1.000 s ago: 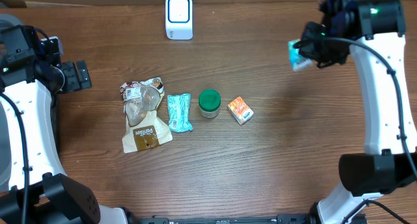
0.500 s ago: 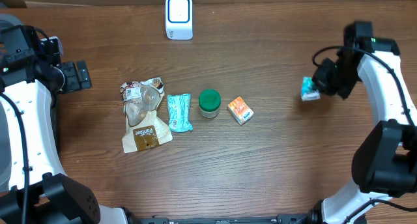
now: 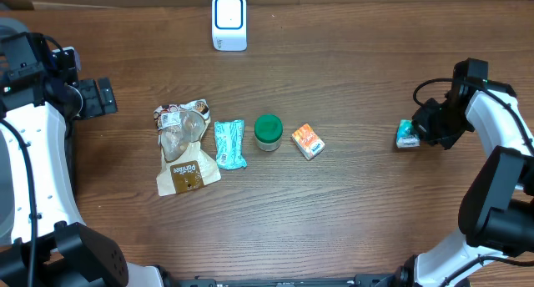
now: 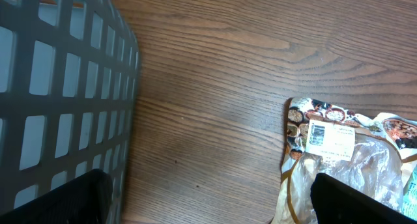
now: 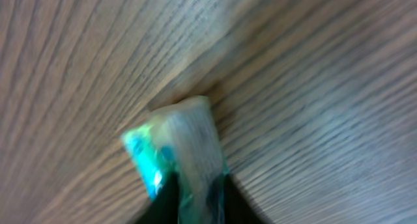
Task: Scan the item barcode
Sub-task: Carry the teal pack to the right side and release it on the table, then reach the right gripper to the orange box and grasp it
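- The right gripper [image 3: 420,130] sits low at the right side of the wooden table [image 3: 350,220], with a small teal-and-white packet [image 3: 406,135] at its fingertips.
- In the right wrist view the packet's far end appears to touch the wood and its near end sits between the two dark fingers. The view is blurred, so I cannot tell whether the jaws pinch it or have let it go.
- The left gripper [image 3: 102,97] is spread wide and holds nothing. It hovers near a grey basket [image 4: 65,87] and the corner of a printed snack pouch [image 3: 182,145].
- The white scanner [image 3: 229,22] stands at the far edge, well apart from the packet. If its barcode has not been read, it now lies far from the reader.
- Risk: a half-slack grip. If the arm lifts now, the packet may slip, drag across the wood or drop at an angle.
- Risk: the packet seems to stand on its end, so a release could let it tip or land barcode-down.
- Risk for a later pick: the pouch, a teal sachet [image 3: 229,143], a green-lidded jar [image 3: 268,131] and an orange box [image 3: 308,141] lie in a tight row. Jar and box are just beside each other, so fingers coming down between them could knock one aside.
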Robot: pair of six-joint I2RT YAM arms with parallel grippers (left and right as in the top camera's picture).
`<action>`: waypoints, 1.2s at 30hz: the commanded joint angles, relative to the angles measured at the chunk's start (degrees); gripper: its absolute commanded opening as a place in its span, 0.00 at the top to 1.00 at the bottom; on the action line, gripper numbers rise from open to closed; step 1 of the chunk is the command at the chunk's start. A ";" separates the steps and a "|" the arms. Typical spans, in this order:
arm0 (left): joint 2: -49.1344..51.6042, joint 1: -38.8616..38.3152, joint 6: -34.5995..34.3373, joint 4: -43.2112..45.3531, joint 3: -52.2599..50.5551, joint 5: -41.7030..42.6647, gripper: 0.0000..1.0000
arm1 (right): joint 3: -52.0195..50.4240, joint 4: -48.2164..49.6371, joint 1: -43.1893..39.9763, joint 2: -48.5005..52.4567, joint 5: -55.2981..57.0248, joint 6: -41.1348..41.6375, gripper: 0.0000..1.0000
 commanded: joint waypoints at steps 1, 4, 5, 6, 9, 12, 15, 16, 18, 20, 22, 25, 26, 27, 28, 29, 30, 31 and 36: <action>-0.31 0.63 -0.76 0.24 -0.31 -0.37 0.00 | -0.11 0.07 -0.02 -0.20 2.14 -0.39 0.71; -0.31 0.63 -0.76 0.26 -0.31 -0.35 0.00 | 3.06 -3.23 -0.07 -0.22 1.05 -2.62 0.71; -0.31 0.63 -0.76 0.24 -0.31 -0.37 0.01 | 4.87 -4.87 0.02 -0.22 0.09 -3.89 0.70; -0.31 0.63 -0.76 0.24 -0.31 -0.37 0.01 | 6.88 -6.64 0.33 -0.22 -1.38 -5.31 0.70; -0.31 0.63 -0.76 0.24 -0.31 -0.37 0.00 | 13.44 -12.57 2.25 -0.22 -8.28 -10.86 0.71; -0.31 0.63 -0.76 0.26 -0.31 -0.35 0.00 | 16.46 -16.15 6.40 -0.22 -14.45 -12.66 0.72; -0.31 0.63 -0.76 0.24 -0.28 -0.37 0.00 | 15.67 -16.55 12.33 -0.20 -16.59 -11.87 0.78; -0.31 0.63 -0.76 0.24 -0.31 -0.35 0.00 | 14.97 -16.35 15.17 -0.20 -16.61 -10.88 0.79; -0.31 0.63 -0.76 0.26 -0.28 -0.35 0.01 | 13.99 -15.72 18.75 -0.20 -16.44 -9.38 0.80; -0.31 0.63 -0.76 0.24 -0.31 -0.35 0.01 | 12.07 -13.60 23.50 -0.20 -16.44 -6.49 0.85; -0.31 0.63 -0.76 0.24 -0.31 -0.35 0.01 | 9.44 -9.99 28.30 -0.20 -16.44 -2.54 0.89; -0.31 0.63 -0.76 0.24 -0.31 -0.37 0.00 | 5.62 -4.02 33.57 -0.20 -16.33 3.63 0.96; -0.31 0.63 -0.76 0.24 -0.31 -0.35 0.01 | 4.63 -2.40 34.80 -0.20 -16.22 5.22 0.96; -0.31 0.63 -0.76 0.24 -0.31 -0.35 0.00 | 3.50 -0.46 36.09 -0.20 -16.20 6.86 0.96; -0.31 0.63 -0.76 0.26 -0.31 -0.35 0.00 | 2.60 1.07 37.20 -0.20 -15.98 8.59 0.96; -0.31 0.63 -0.76 0.24 -0.31 -0.35 0.00 | 1.90 2.36 38.18 -0.20 -15.58 10.05 0.96; -0.31 0.63 -0.76 0.24 -0.31 -0.37 0.00 | 1.42 3.19 38.91 -0.20 -15.06 10.93 0.96; -0.31 0.63 -0.76 0.24 -0.31 -0.35 0.00 | 0.87 4.20 39.78 -0.20 -13.79 12.22 0.96; -0.31 0.63 -0.76 0.24 -0.31 -0.35 0.00 | -1.95 7.41 41.59 -0.20 -6.84 16.61 0.96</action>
